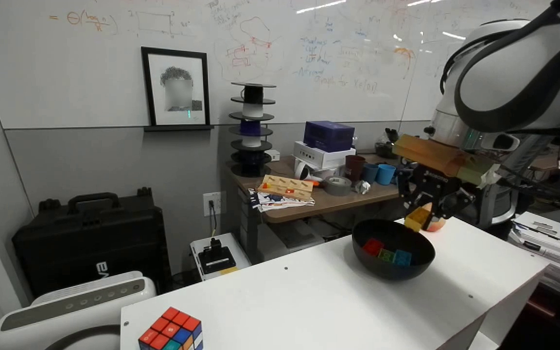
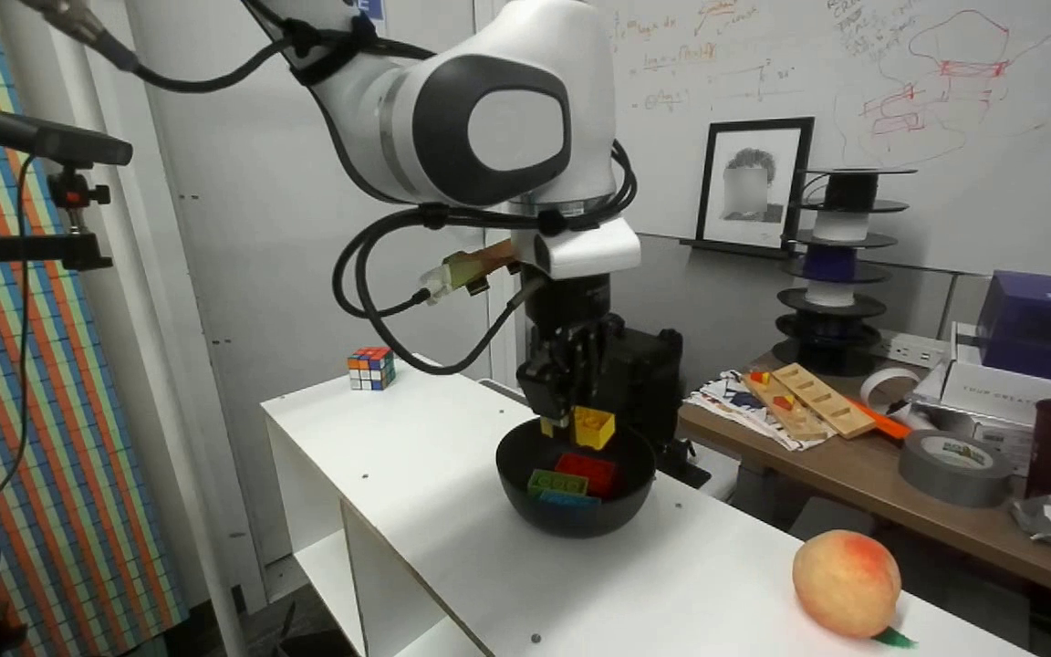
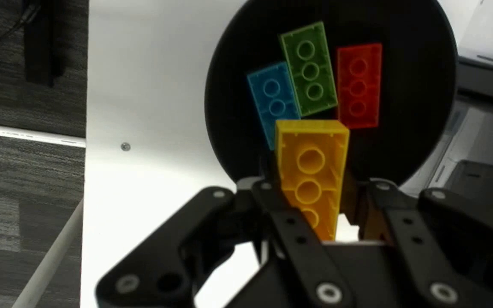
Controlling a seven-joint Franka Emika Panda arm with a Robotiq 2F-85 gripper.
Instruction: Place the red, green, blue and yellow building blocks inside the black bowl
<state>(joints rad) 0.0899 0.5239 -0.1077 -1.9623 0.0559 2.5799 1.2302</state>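
Observation:
The black bowl (image 1: 391, 276) stands on the white table and also shows in an exterior view (image 2: 580, 527) and the wrist view (image 3: 417, 107). Inside it lie the red block (image 3: 359, 85), the green block (image 3: 310, 68) and the blue block (image 3: 272, 92), close together with their hollow undersides up. My gripper (image 1: 427, 214) is shut on the yellow block (image 1: 415, 219) and holds it at the bowl's rim height, over its near side in the wrist view. The yellow block (image 3: 310, 147) hides part of the blue one. In an exterior view (image 2: 594, 427) the yellow block hangs over the bowl's opening.
A Rubik's cube (image 1: 172, 330) sits at the table's far end, also in an exterior view (image 2: 371, 369). A peach-like ball (image 2: 847, 582) lies on the table on the opposite side of the bowl. A cluttered brown desk (image 2: 763, 456) stands alongside.

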